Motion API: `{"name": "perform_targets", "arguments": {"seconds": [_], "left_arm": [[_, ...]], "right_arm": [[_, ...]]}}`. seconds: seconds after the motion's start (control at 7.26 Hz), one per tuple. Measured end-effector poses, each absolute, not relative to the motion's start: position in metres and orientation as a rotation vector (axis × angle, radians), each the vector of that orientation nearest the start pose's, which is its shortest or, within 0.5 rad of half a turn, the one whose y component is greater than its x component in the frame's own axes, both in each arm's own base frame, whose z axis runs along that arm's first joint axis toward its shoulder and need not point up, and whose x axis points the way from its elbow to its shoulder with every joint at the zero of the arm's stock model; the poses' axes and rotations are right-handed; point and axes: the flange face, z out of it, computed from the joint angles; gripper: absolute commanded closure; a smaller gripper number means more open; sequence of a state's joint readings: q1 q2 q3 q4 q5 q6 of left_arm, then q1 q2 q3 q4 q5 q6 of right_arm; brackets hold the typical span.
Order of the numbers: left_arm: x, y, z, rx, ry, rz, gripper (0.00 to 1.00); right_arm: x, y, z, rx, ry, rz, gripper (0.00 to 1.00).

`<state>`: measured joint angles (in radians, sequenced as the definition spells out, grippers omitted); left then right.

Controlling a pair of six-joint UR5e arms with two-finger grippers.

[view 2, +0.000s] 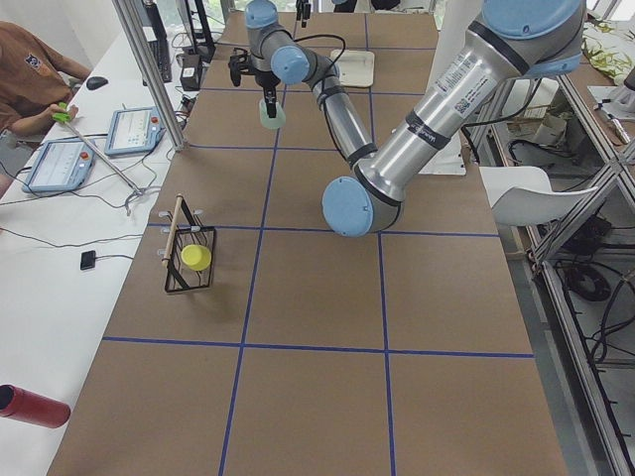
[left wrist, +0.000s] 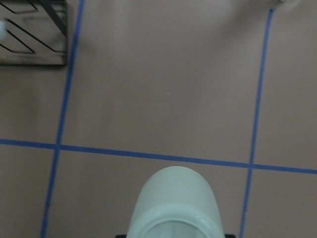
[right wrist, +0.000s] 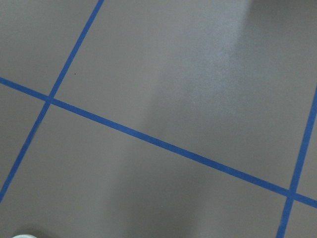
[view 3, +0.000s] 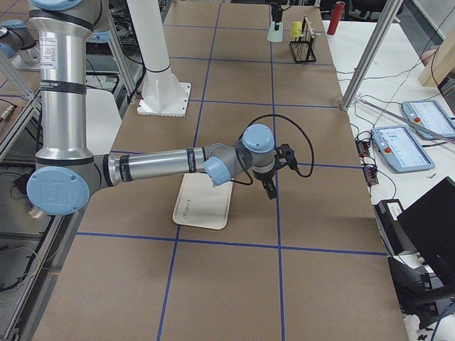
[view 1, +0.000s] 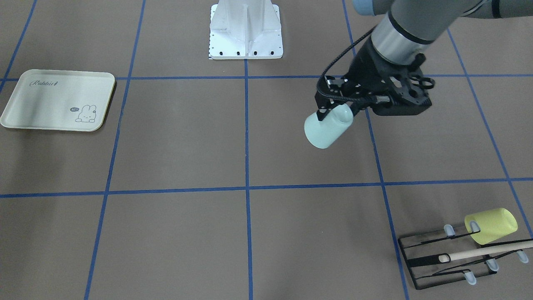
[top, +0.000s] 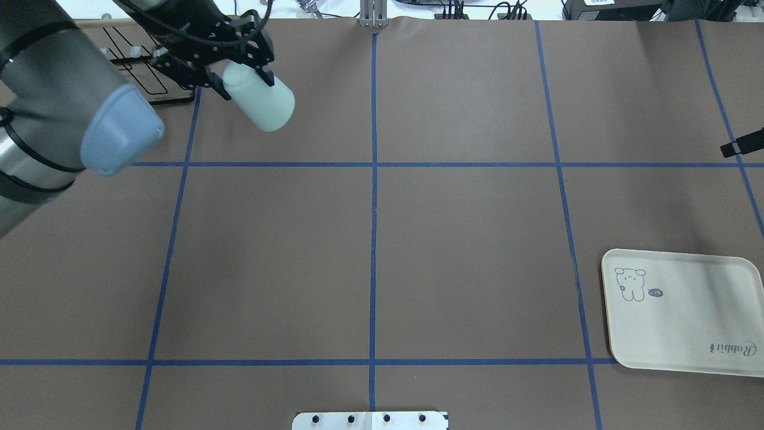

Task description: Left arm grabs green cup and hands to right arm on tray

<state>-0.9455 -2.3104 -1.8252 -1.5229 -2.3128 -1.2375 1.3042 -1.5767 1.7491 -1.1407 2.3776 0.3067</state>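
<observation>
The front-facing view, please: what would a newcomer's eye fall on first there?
Most striking is the left gripper shut on the green cup, holding it tilted above the table, right of the view's centre. Next come the tray, lying flat at the view's left edge, and the yellow-green cup on a black wire rack at lower right.

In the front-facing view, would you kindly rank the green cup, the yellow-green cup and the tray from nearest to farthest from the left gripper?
1. green cup, held in the left gripper, right of the view's centre.
2. yellow-green cup, on the black wire rack at the view's lower right.
3. tray, at the view's far left edge.
</observation>
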Motion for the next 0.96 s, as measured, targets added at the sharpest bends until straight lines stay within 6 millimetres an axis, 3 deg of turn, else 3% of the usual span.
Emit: {"name": "perform_targets", "arguments": {"seconds": [0.28, 0.41, 0.96], "left_arm": [[0.338, -0.512, 0.089, -0.030, 1.319, -0.218, 1.00], [0.347, -0.501, 0.089, -0.039, 1.396, -0.212, 1.00], [0.362, -0.486, 0.123, -0.055, 1.748, -0.185, 1.00]], "right_arm": [[-0.119, -0.503, 0.487, 0.315, -1.019, -0.168, 0.00], [-0.143, -0.499, 0.465, 0.304, -1.096, -0.112, 0.00], [-0.214, -0.476, 0.366, 0.159, -1.458, 0.119, 0.01]]}}
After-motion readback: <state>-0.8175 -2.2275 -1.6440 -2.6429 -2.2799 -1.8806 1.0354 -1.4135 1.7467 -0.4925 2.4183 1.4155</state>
